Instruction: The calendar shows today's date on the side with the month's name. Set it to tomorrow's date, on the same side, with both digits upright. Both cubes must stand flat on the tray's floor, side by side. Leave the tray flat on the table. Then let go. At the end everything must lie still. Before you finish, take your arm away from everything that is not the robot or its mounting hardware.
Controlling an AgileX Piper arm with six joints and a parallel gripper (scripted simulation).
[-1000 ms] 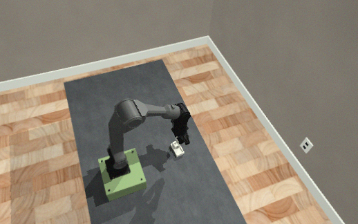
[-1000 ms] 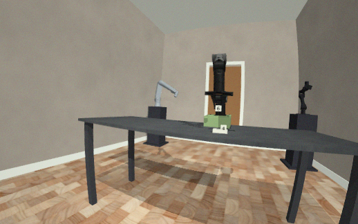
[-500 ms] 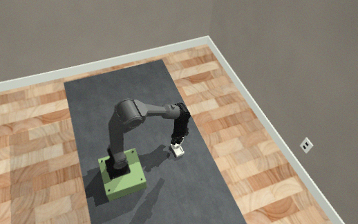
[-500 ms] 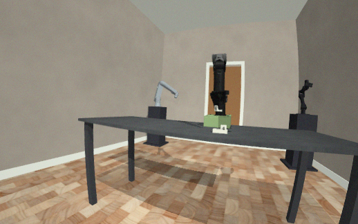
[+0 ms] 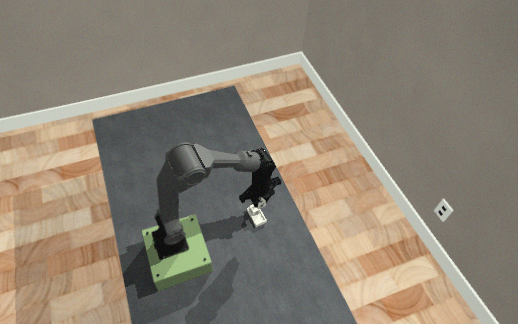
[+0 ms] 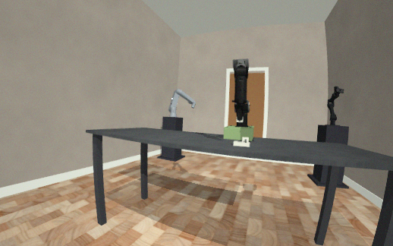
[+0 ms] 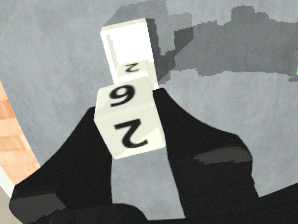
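Matt dark table top [image 5: 181,125] – glossy wood-block floor [image 5: 381,240]

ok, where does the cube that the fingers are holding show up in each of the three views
Top: the cube is a white speck just below centre, under the gripper, just above the tray.
Exterior: too small to pick out; only the tray shows, right of centre.
Wrist: centre, showing 6 and 2, below the tray.
Shared landmark: the tray.
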